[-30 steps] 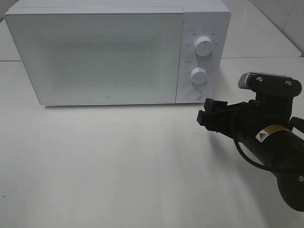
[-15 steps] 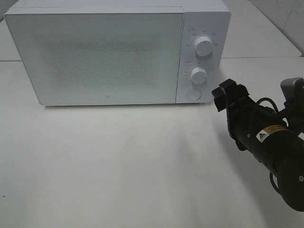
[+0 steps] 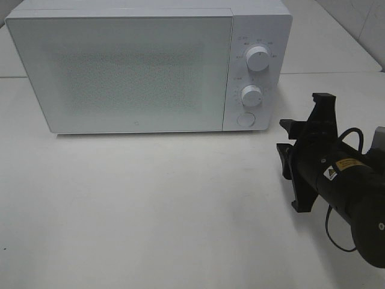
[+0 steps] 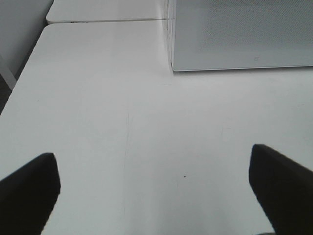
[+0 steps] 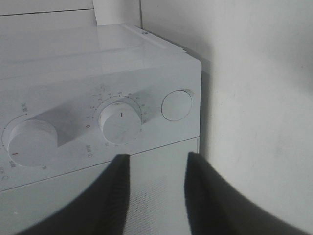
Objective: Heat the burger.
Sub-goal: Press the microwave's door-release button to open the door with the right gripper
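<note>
Right claw low over the counter near its right edge, just off the front right corner of the microwave. Fingers partly parted, nothing between them. From the wrist, same claw aimed at the control panel, close to it.

Left claw spread wide and empty above the counter's left side, facing the microwave's front left corner.

White counter under everything. White microwave along the counter's back edge, left of centre. Door shut, its speckled window opaque.

Burger in none of the views; cannot tell where it lies.

On the panel right of the door: upper dial, lower dial beneath it, round button lowest, nearest the right claw.
</note>
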You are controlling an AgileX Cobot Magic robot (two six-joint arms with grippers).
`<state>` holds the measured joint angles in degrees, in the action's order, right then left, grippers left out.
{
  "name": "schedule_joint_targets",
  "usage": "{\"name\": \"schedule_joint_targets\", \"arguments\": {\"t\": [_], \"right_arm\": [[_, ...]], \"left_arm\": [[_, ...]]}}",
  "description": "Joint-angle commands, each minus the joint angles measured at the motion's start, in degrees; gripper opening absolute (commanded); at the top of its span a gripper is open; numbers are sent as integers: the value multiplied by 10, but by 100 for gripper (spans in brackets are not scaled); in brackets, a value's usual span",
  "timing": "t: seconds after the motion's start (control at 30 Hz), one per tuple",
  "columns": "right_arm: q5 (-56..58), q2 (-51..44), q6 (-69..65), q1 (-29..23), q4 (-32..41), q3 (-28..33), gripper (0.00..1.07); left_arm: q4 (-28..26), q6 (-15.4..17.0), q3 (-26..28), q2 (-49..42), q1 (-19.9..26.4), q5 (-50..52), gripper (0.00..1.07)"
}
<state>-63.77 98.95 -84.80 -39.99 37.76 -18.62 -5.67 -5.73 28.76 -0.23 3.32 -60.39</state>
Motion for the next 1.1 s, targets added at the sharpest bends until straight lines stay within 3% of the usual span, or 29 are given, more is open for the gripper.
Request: {"name": "schedule_joint_targets", "arguments": {"t": [0.03, 0.07, 0.17, 0.47, 1.1], "right_arm": [[0, -1, -9, -2, 5, -5, 20], [1, -1, -9, -2, 5, -5, 8], [1, -1, -7, -2, 5, -5, 0], [41, -1, 1, -1, 19, -14, 0], [97, 113, 21, 49, -29, -135, 0]], "left_arm": [[2, 4, -2, -12, -5, 9, 100], [2, 4, -2, -12, -5, 9, 100], [2, 4, -2, -12, -5, 9, 100], [2, 4, -2, -12, -5, 9, 100], [2, 4, -2, -12, -5, 9, 100]]}}
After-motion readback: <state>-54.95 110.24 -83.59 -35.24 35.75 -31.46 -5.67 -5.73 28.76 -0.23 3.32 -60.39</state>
